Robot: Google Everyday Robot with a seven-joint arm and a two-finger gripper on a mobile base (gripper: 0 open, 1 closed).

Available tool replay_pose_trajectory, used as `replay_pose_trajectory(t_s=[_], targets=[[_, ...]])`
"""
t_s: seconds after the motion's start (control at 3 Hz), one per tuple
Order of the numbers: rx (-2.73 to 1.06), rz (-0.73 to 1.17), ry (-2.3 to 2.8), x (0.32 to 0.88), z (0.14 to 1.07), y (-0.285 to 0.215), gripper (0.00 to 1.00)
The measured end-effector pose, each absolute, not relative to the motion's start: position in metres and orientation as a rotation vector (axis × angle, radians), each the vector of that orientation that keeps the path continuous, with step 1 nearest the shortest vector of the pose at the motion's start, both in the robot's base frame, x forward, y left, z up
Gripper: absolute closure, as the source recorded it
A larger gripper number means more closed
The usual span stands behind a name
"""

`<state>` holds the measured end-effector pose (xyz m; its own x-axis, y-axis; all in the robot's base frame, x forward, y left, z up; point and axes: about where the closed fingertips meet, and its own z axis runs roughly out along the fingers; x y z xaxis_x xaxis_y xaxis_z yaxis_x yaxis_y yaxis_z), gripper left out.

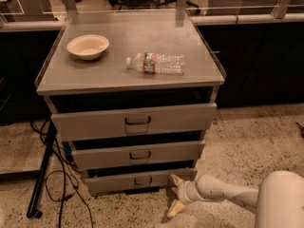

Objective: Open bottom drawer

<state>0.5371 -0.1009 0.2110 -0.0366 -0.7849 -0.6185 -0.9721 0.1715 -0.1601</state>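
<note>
Bottom drawer [114,183] sits lowest in the grey cabinet, just above the speckled floor [247,141], with its small dark loop handle [142,180] at centre and a dark gap over its front. The gripper [174,194] hangs low at the drawer's right end, fingers [177,180] spread apart and grasping nothing, the upper one beside the front's corner. Above are the middle drawer [104,158] and top drawer [95,123]. On the cabinet top [118,72] a bowl [88,46] stands and a water bottle [156,63] lies.
</note>
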Motion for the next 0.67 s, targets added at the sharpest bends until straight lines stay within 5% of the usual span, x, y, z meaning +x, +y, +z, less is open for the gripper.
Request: replay_pose_trajectory(t_s=[0.67], targets=[[-1.665, 0.363, 1.839, 0.583, 0.218, -0.097, 0.0]])
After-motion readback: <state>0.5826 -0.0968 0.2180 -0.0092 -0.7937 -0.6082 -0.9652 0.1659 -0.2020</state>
